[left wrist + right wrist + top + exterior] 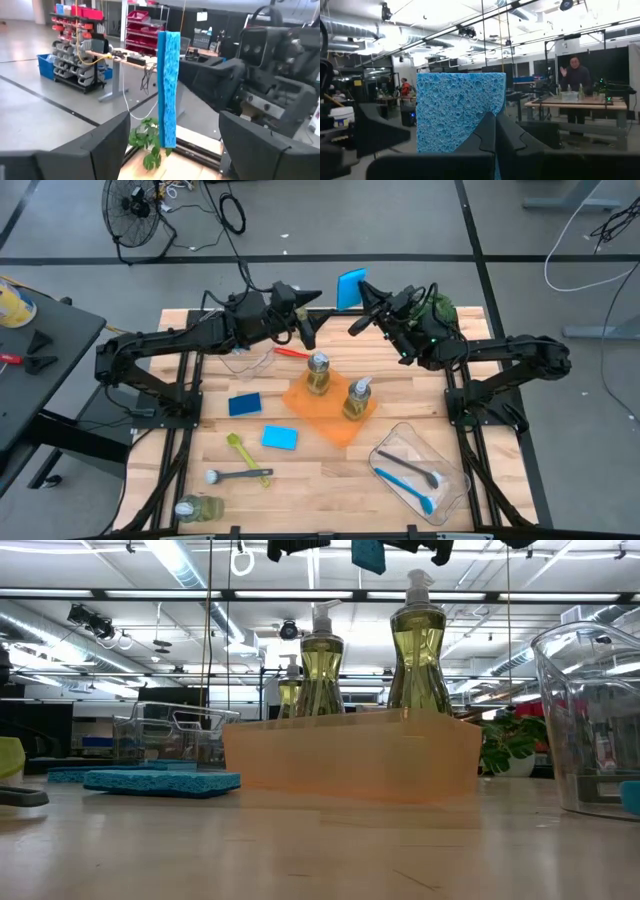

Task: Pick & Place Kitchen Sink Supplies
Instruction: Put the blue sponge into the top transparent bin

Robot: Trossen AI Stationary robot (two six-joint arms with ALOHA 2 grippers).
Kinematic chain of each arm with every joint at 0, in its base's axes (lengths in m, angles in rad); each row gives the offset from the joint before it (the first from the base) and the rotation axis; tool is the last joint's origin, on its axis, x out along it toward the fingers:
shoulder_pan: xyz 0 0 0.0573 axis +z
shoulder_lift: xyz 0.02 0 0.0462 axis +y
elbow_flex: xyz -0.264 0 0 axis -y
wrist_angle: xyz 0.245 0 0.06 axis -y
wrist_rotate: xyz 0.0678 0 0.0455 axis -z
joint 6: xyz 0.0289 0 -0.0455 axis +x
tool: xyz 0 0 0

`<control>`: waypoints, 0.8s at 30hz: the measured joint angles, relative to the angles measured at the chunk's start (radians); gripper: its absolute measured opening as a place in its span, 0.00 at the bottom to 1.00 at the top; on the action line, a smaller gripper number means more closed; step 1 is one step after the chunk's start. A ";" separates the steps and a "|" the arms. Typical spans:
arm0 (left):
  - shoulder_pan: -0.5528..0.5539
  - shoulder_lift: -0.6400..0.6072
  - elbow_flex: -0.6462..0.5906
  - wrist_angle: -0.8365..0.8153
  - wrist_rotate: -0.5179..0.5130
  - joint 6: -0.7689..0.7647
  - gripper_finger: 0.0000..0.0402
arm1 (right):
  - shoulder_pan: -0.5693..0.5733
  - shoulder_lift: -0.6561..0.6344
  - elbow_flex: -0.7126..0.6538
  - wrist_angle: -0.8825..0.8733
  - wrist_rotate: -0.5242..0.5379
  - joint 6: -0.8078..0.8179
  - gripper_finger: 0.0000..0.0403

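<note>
From the near edge of the table outward: a soap bottle (198,508) stands upright at about 7 o'clock, with a grey brush (238,475) and a yellow-green brush (240,450) just beyond it. At 5 o'clock a clear bin (455,480) holds a blue brush (405,488) and a dark one. Two blue sponges (262,422) lie flat left of centre. In the middle an orange tray (305,408) carries two upright pump bottles (318,373), with a red brush (291,352) just past it at 11 o'clock.

Highest and farthest, at 12 o'clock, a third blue sponge (351,287) hangs in the air between the two arms. The right gripper (495,125) is clenched on the sponge's side edge; the left gripper (172,145) stands open, its fingers spread to either side of the sponge without touching it. This looks like a hand-over, with the sponge still carried by the right arm alone.

The next move likely calls for the left gripper to close on the sponge, then for the right gripper to let go.

No brand, label or writing can be read on any item
</note>
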 joint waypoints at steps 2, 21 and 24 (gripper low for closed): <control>0.000 0.021 0.000 0.037 0.000 0.001 0.76 | 0.000 0.000 0.000 0.001 0.000 0.001 0.00; 0.000 0.120 -0.001 0.146 -0.017 0.003 0.74 | 0.022 -0.002 0.000 -0.039 0.003 0.001 0.00; 0.000 0.120 -0.001 0.145 -0.003 0.003 0.69 | 0.022 -0.002 0.000 -0.040 0.003 0.001 0.00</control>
